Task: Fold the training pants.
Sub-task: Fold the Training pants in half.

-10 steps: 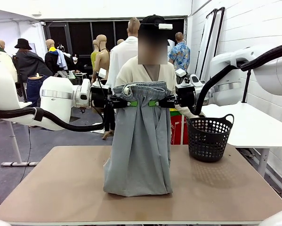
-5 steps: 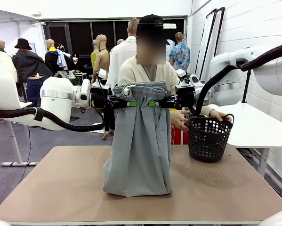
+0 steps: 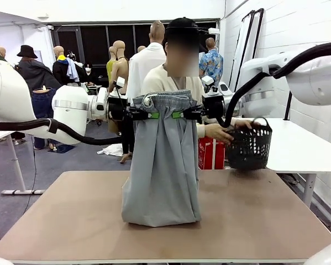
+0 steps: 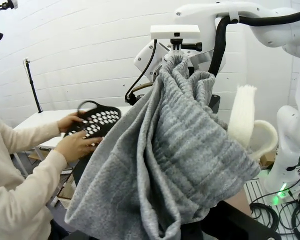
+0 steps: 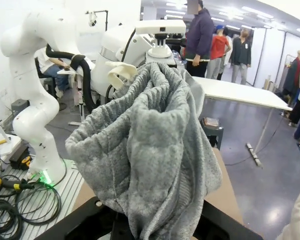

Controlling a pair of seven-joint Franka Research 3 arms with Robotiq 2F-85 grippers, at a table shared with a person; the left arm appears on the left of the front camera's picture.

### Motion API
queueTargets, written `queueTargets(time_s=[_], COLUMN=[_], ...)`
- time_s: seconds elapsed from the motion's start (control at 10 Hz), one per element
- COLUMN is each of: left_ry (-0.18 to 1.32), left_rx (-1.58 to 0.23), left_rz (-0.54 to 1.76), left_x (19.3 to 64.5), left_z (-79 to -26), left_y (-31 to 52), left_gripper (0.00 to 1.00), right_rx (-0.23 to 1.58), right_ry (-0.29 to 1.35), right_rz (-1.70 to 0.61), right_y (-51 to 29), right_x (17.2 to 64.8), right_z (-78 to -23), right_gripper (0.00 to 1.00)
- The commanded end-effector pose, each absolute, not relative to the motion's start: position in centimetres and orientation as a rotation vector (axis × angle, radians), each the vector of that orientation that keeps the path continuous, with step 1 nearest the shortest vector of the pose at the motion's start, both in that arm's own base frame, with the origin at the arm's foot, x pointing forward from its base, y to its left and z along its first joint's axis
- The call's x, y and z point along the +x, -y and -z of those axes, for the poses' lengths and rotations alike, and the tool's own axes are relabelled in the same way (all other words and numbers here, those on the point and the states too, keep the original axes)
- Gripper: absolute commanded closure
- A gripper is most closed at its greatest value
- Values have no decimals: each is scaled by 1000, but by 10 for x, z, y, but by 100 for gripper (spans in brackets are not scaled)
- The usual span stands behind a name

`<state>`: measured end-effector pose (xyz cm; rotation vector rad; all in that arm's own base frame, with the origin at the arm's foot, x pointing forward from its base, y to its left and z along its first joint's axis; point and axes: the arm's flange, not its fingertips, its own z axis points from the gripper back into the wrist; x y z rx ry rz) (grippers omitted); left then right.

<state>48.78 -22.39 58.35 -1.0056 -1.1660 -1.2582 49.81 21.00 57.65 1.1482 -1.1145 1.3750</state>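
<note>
Both end effectors, left [image 3: 152, 115] and right [image 3: 177, 115], clamped on the training pants [image 3: 162, 165] waistband; hem touches the desk [image 3: 71, 221]. Person has now lifted the basket [image 3: 249, 146] off the desk, clearing space to lay the pants flat.

We are seeing light grey training pants [image 3: 162, 165], plain and unpatterned, with a ribbed texture showing at the gathered waistband. Each black claw, left claw [image 3: 147, 115] and right claw [image 3: 180, 114], is showing bright green pads, and the arms behind them are gleaming white. We are looking at a plain light brown desk [image 3: 71, 221]. The person [image 3: 173, 83] is wearing a cream top and is lifting a black basket [image 3: 249, 146] perforated with a regular pattern of small holes. A white desk [image 3: 298, 146] is standing beyond it.
</note>
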Motion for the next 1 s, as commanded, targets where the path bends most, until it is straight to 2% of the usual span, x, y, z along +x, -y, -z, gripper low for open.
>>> queueTargets(time_s=[0.0, 0.4, 0.6, 0.9], left_ry=[1135, 1152, 1173, 1173], left_rx=[-979, -937, -968, -968], left_rz=[1257, 1244, 1263, 1263], left_x=[524, 568, 553, 553], left_z=[-603, -623, -619, -619], left_y=[214, 203, 216, 216], left_gripper=[100, 100, 100, 100], right_rx=[1126, 1083, 1085, 1088], right_ry=[1105, 1137, 1141, 1160], right_rz=[-1382, -1389, -1387, -1395], right_y=[-211, -212, -213, -218], right_x=[531, 579, 574, 572], right_z=[-603, -625, -630, -616], right_gripper=[100, 100, 100, 100])
